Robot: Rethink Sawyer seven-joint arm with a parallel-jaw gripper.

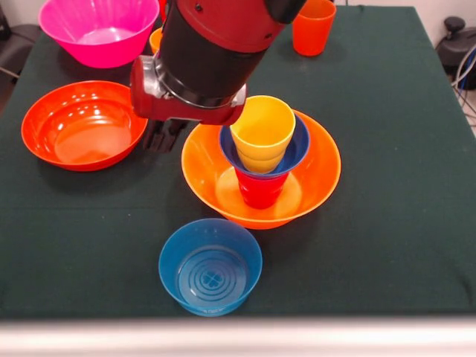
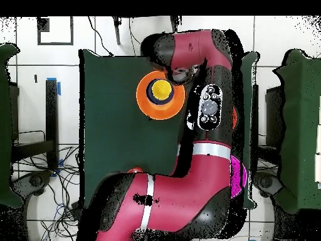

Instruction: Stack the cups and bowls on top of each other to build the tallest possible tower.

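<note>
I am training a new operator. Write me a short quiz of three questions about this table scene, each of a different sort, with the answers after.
1. True or false: the yellow cup at the top of the tower sits in a small dark blue bowl.
2. Which piece stands directly in the big yellow-orange bowl? A) the light blue bowl B) a red cup C) the pink bowl
3. Fill in: the light blue bowl stands alone, ____ the tower.

Key:
1. True.
2. B, the red cup.
3. Apart from. It touches nothing, like the pink bowl, the orange-red bowl and the orange cup. The hand holds nothing visible.
</note>
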